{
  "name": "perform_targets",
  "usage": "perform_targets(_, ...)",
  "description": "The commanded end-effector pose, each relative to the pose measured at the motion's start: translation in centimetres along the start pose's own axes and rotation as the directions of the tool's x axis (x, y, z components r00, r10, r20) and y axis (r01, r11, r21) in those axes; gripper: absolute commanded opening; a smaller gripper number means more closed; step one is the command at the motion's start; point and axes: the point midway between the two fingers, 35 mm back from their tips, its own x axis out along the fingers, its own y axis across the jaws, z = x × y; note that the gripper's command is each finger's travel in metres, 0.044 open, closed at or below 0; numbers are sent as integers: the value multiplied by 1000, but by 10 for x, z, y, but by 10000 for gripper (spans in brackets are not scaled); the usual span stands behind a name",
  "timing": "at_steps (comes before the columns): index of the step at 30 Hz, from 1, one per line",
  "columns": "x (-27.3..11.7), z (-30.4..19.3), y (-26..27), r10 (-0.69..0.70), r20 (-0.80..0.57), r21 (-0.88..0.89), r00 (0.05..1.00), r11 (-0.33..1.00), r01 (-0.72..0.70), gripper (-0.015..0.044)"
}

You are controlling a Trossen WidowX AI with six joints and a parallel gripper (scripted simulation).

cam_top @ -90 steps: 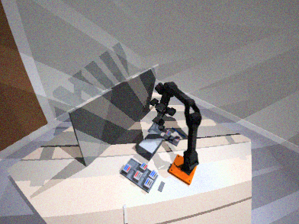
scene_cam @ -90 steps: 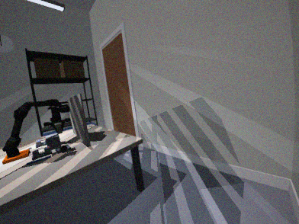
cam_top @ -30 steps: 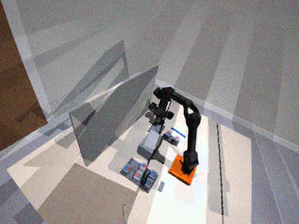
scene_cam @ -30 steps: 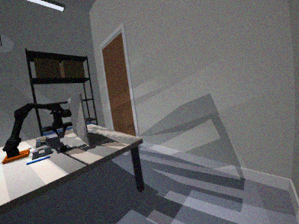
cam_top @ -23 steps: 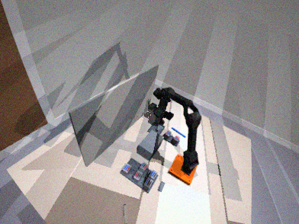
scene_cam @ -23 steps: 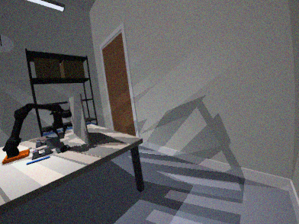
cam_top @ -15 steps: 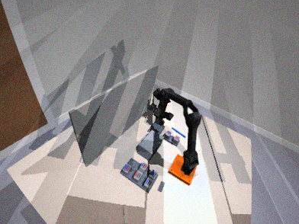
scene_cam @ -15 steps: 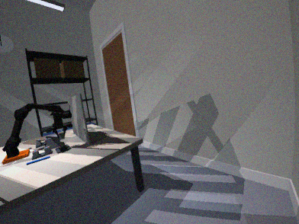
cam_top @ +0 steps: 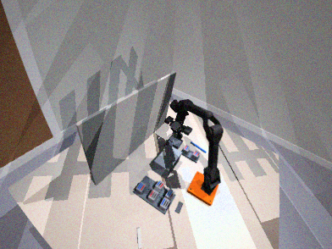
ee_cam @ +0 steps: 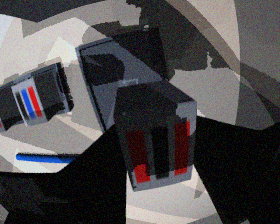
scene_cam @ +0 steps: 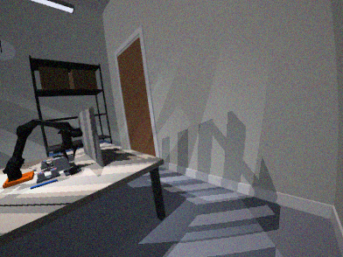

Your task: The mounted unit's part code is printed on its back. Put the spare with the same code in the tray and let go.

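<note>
Sunlit, shadow-striped surface (cam_top: 114, 213) (scene_cam: 124, 162) (ee_cam: 45, 42): gripper (cam_top: 178, 132) (scene_cam: 69, 149) (ee_cam: 149, 122) part-open, clamped on red-and-black-striped spare block (ee_cam: 160, 167), which overlaps the near edge of the grey tray (cam_top: 174, 142) (ee_cam: 90, 90) in wrist view; release probably needs a shift toward its middle.

Top view: panel (cam_top: 123, 140) (scene_cam: 89, 135) upright on table (cam_top: 114, 212) (scene_cam: 114, 170), left of block (cam_top: 163, 164). Base (cam_top: 194, 190) (scene_cam: 22, 180) lower right of block; five units on plate (cam_top: 146, 179) lower left. Wrist view: held unit (ee_cam: 160, 145) before tray (ee_cam: 91, 95), two units (ee_cam: 32, 102) left, pen (cam_top: 198, 147) (scene_cam: 44, 184) (ee_cam: 45, 158) below them.
</note>
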Motion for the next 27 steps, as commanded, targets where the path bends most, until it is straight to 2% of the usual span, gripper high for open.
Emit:
perform_targets(1, 4, 0, 0, 1, 0, -4, 1000, 1000, -1, 0)
perform_targets(27, 22, 0, 1, 1, 0, -4, 1000, 1000, -1, 0)
